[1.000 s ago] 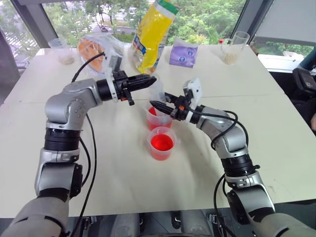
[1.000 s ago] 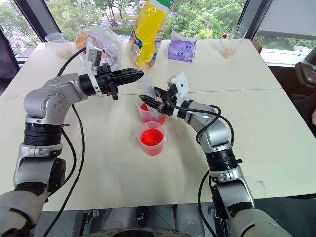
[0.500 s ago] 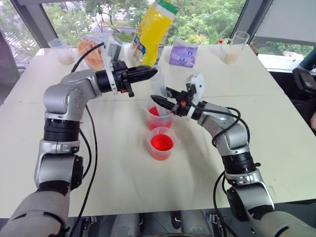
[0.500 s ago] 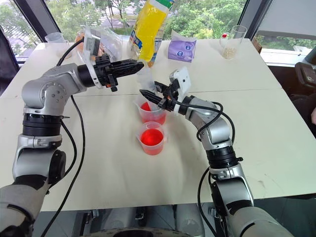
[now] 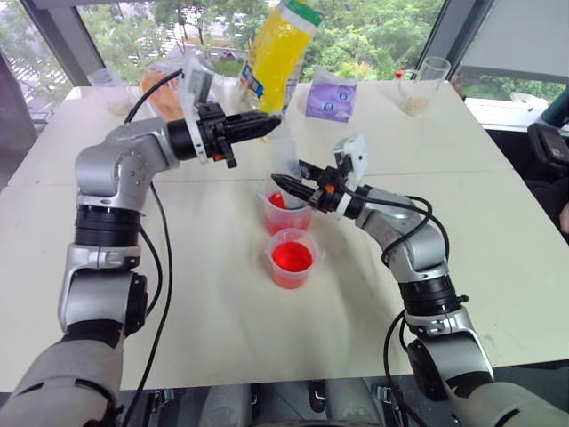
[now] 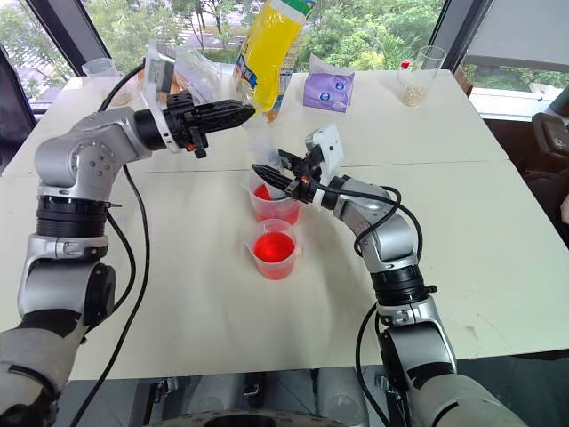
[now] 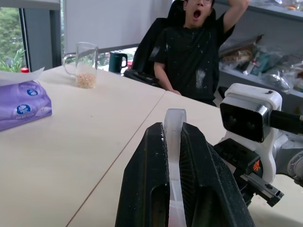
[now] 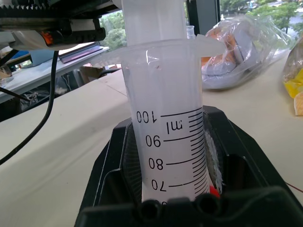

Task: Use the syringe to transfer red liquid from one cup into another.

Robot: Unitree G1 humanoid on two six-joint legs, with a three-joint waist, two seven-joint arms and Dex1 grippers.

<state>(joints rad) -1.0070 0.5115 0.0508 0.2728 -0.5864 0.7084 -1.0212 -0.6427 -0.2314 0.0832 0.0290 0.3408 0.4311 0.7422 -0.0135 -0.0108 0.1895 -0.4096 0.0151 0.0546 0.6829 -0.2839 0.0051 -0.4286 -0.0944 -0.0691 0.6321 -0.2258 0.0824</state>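
My right pincer [image 5: 283,184] is clamped on the barrel of the syringe [image 8: 165,137], which stands upright over the farther cup [image 5: 286,213]. In the right wrist view the printed scale runs up the barrel between my fingers [image 8: 113,175]. My left pincer [image 5: 267,126] is level above it, pointing toward my right, closed tight on the flat top of the whitish plunger [image 7: 174,142]; that tab sits pinched between the two fingers in the left wrist view. Whether the syringe tip reaches the red liquid [image 5: 292,257] I cannot tell. The nearer cup [image 5: 291,258] stands on the table [image 5: 222,311] just in front of the farther one, almost touching it, and holds bright red liquid. Behind them: a yellow bag [image 5: 274,55], a purple pack [image 5: 330,96], and a glass with beige grains [image 5: 416,89] near the far right corner.
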